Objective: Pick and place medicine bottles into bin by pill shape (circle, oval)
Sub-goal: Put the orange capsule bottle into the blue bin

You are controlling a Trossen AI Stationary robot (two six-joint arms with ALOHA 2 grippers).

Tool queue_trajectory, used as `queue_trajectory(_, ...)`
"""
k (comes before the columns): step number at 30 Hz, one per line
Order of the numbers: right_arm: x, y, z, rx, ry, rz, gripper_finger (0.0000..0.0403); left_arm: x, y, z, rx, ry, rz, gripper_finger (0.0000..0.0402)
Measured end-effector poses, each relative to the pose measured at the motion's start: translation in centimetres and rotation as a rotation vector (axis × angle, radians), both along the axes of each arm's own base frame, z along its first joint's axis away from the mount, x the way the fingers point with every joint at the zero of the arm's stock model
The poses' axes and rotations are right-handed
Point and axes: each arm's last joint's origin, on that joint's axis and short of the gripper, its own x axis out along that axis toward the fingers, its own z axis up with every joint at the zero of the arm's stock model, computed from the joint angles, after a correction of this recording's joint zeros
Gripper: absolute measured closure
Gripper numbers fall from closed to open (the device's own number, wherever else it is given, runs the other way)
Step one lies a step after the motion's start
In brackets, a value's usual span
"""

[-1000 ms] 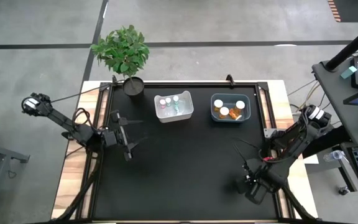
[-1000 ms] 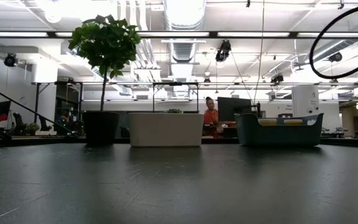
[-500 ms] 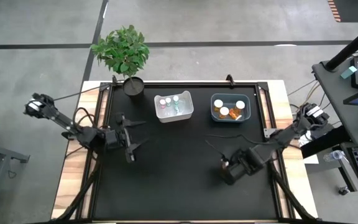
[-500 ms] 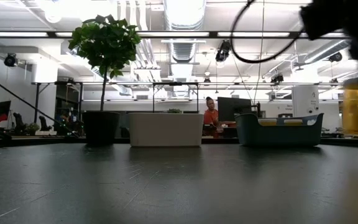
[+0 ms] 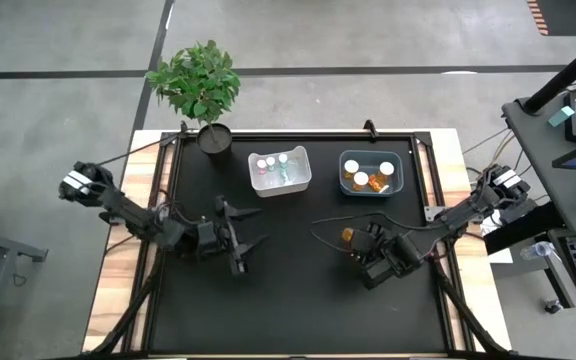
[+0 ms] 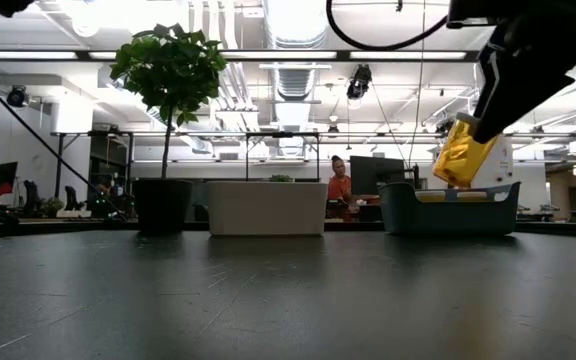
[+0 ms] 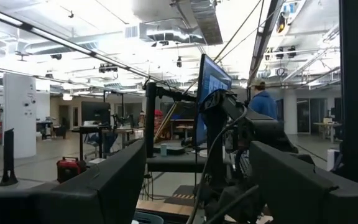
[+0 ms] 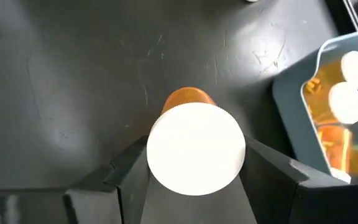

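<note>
My right gripper (image 5: 356,243) is shut on an amber-orange medicine bottle (image 5: 348,236) with a white cap, above the table's middle right. The bottle also shows in the low view (image 6: 464,151) and in the right wrist view (image 8: 188,99). A white bin (image 5: 279,170) at the far middle holds small whitish bottles. A blue-grey bin (image 5: 371,173) to its right holds amber bottles (image 5: 360,180). My left gripper (image 5: 251,232) is open and empty over the table's middle left; its fingers (image 7: 98,186) show spread in the left wrist view. My right gripper pinches the bottle between its two fingers (image 8: 129,177) at the cap end (image 8: 196,147), one finger on each side of the white cap. The fingers slant down from above. The bottle hangs tilted, bottom end away from the gripper, lifted clear of the table (image 6: 288,300).
A potted plant (image 5: 200,90) stands at the table's far left corner. The blue-grey bin also shows in the right wrist view (image 8: 291,99), just beyond the held bottle. Cables trail from both arms over the black tabletop (image 5: 288,300).
My right gripper has gone from the near right corner toward the table's middle and far edge, carrying the amber bottle, which now hangs tilted in the air. My left gripper has gone toward the table's right, nearer the middle.
</note>
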Motion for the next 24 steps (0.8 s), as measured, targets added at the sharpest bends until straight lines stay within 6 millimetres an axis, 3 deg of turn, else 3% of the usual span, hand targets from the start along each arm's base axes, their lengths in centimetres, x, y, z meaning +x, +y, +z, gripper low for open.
queue_trajectory(5,0.2,-0.6,0.3,-0.053,-0.013,0.017,0.0197,1.5,-0.8,0.0,0.01,0.018,0.001,0.0132)
queue_trajectory(13,0.5,-3.4,2.4,-0.138,-0.115,-0.045,0.0197,2.1,-0.9,-0.6,0.015,0.037,0.007,0.0132)
queue_trajectory(20,1.1,-7.9,6.1,-0.172,-0.201,-0.131,0.0197,2.7,-0.2,-1.0,0.017,0.049,0.035,0.0132)
queue_trajectory(24,1.9,-11.5,8.3,-0.058,-0.183,-0.12,0.0197,3.0,-0.2,-1.6,0.01,0.065,0.033,0.0132)
